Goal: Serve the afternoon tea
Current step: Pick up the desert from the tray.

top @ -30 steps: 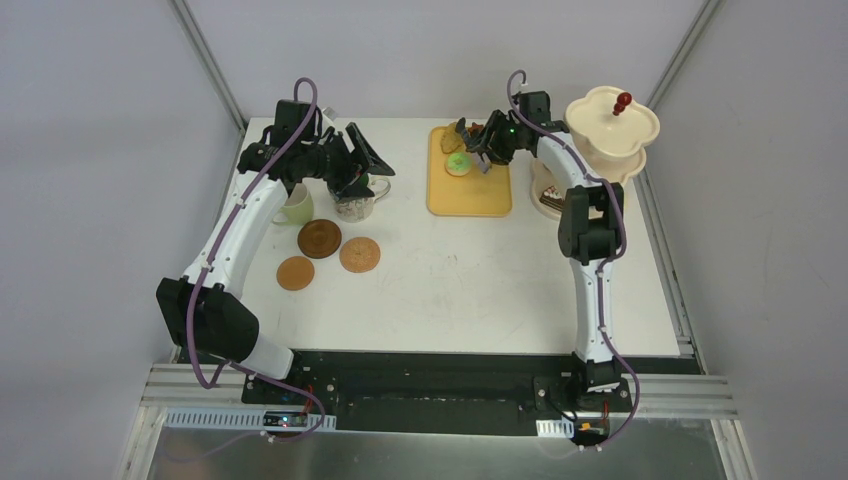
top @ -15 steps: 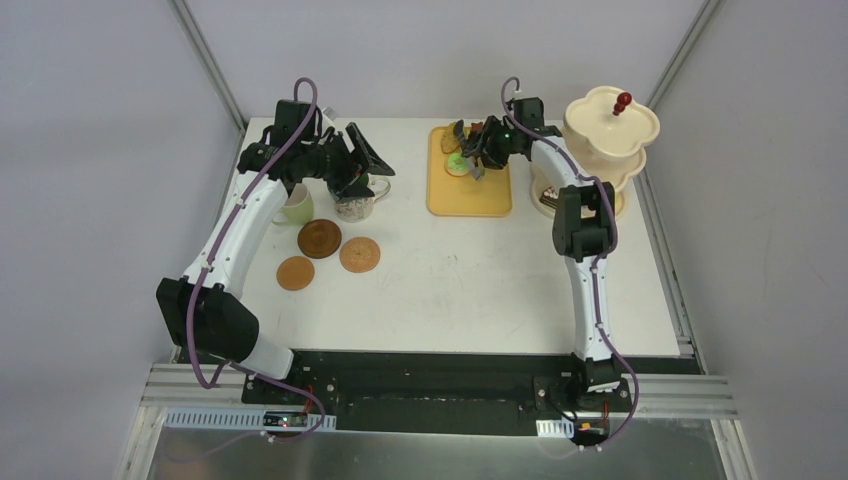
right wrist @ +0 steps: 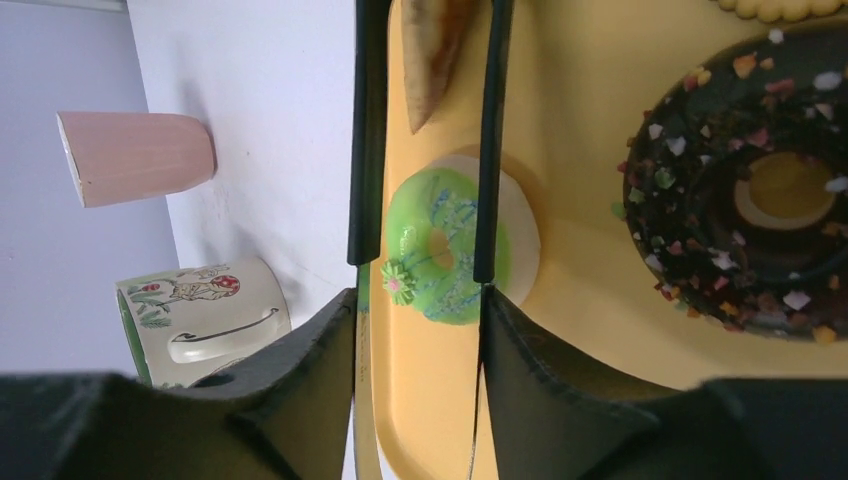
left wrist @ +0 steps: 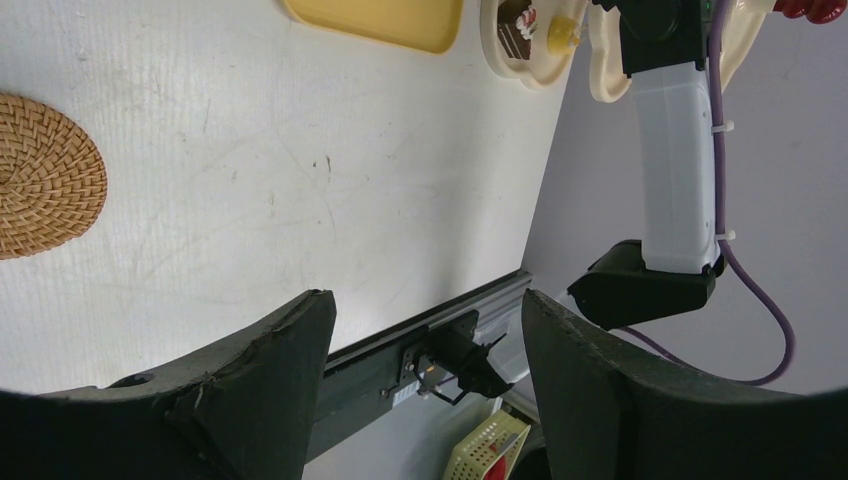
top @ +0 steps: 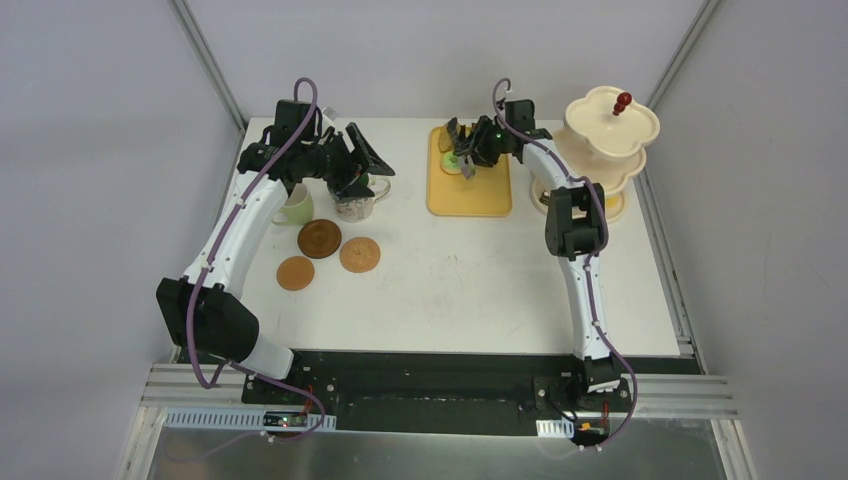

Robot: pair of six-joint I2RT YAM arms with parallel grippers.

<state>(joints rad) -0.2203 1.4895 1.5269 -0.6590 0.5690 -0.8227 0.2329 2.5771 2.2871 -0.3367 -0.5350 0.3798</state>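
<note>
My right gripper [top: 466,152] [right wrist: 420,300] is shut on the black tongs [right wrist: 487,150]. The tong arms straddle a green iced doughnut [right wrist: 440,245] on the yellow tray [top: 470,195]. A chocolate sprinkled doughnut [right wrist: 745,190] and a brown pastry [right wrist: 432,50] lie beside it. My left gripper [top: 372,175] [left wrist: 425,330] is open and empty, well above the patterned mug [top: 352,207] [right wrist: 200,315]. A pale green mug [top: 295,205] stands to its left. The pink mug [right wrist: 135,157] shows only in the right wrist view. Three brown coasters [top: 319,238] [top: 359,254] [top: 295,272] lie nearer me. The cream tiered stand [top: 610,125] is at the back right.
The stand's lowest tier [left wrist: 500,60] holds a chocolate cake piece [left wrist: 518,22] and a small yellow pastry [left wrist: 563,35]. One woven coaster [left wrist: 45,190] shows in the left wrist view. The right arm [top: 580,220] runs along the table's right side.
My right gripper has moved left over the tray with the tongs, bringing them over the green doughnut. The left arm has not moved.
</note>
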